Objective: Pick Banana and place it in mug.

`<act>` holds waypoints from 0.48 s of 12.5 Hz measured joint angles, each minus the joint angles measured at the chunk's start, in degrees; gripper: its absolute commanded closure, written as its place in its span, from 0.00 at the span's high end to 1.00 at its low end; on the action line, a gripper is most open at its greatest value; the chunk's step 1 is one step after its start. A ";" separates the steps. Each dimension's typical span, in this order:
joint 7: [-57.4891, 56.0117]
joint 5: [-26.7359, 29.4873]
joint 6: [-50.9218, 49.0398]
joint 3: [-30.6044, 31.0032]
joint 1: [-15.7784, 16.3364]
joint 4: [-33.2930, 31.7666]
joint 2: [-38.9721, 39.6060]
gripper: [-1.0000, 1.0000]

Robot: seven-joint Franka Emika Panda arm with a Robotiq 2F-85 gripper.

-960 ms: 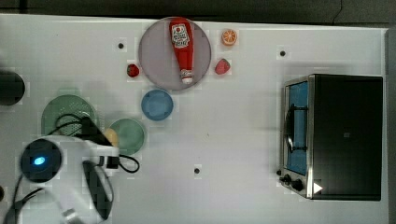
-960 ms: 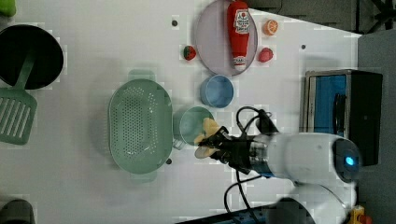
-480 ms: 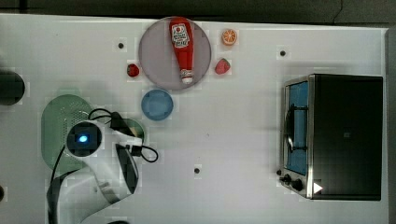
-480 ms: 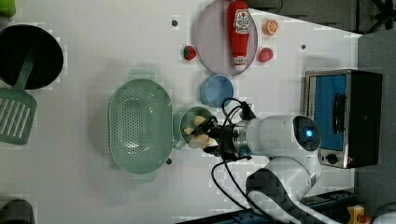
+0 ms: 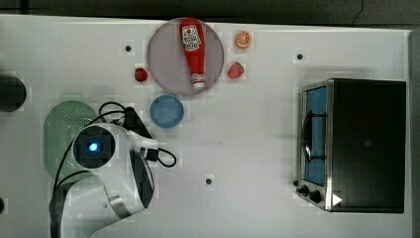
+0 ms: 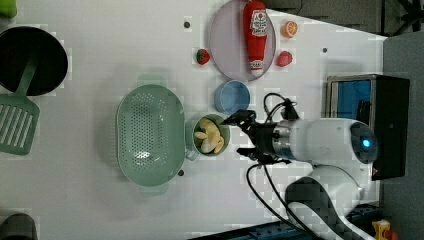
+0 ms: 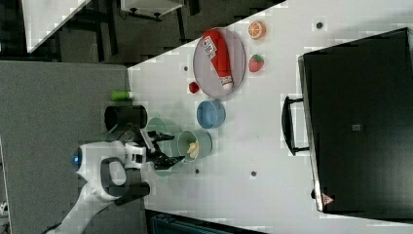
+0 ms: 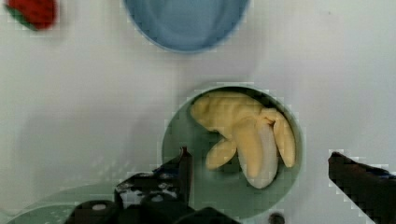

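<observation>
Resting inside the pale green mug (image 6: 212, 135), the banana (image 6: 210, 137) lies as one peeled-looking yellow bunch with several lobes, fully within the rim; the wrist view confirms this, banana (image 8: 247, 135) against the far wall of the mug (image 8: 187, 140). Gripper (image 6: 244, 136) sits just beside the mug on the left view's right, fingers spread wide and holding nothing; in the wrist view both dark fingers (image 8: 180, 170) flank the mug without touching the banana. In the right view the gripper (image 7: 164, 148) is near the mug (image 7: 195, 142), with the fruit visible as a pale patch. Count on the white table (image 5: 257, 148): one mug, one blue cup (image 6: 232, 97), one oval green perforated basket (image 6: 145, 136), one round grey plate (image 6: 225, 55). One red ketchup bottle (image 6: 256, 35) lies on the plate. Small fruit items: one orange slice (image 6: 289, 29), one strawberry (image 6: 284, 58) and one small red piece with a green top (image 6: 202, 56), three in all, each on the table close to the plate. The mug touches or nearly touches the basket on the left view's left; the blue cup stands just above it in the left view, apart. One toaster oven (image 5: 354, 144) stands at the top view's right, well apart. One black pan (image 6: 32, 60) and one green slotted spatula (image 6: 17, 120) lie at the left view's left edge. The arm's white body (image 5: 99, 163) covers the mug in the top view.
</observation>
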 measured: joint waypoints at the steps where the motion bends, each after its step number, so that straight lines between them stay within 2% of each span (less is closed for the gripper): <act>1: 0.00 0.00 -3.53 0.04 0.22 0.67 -2.69 1.00; 3: 0.00 0.29 -12.09 -0.84 1.13 3.13 -8.04 1.00; 6: -3.30 -0.26 -26.91 -6.57 2.32 8.28 -17.16 1.00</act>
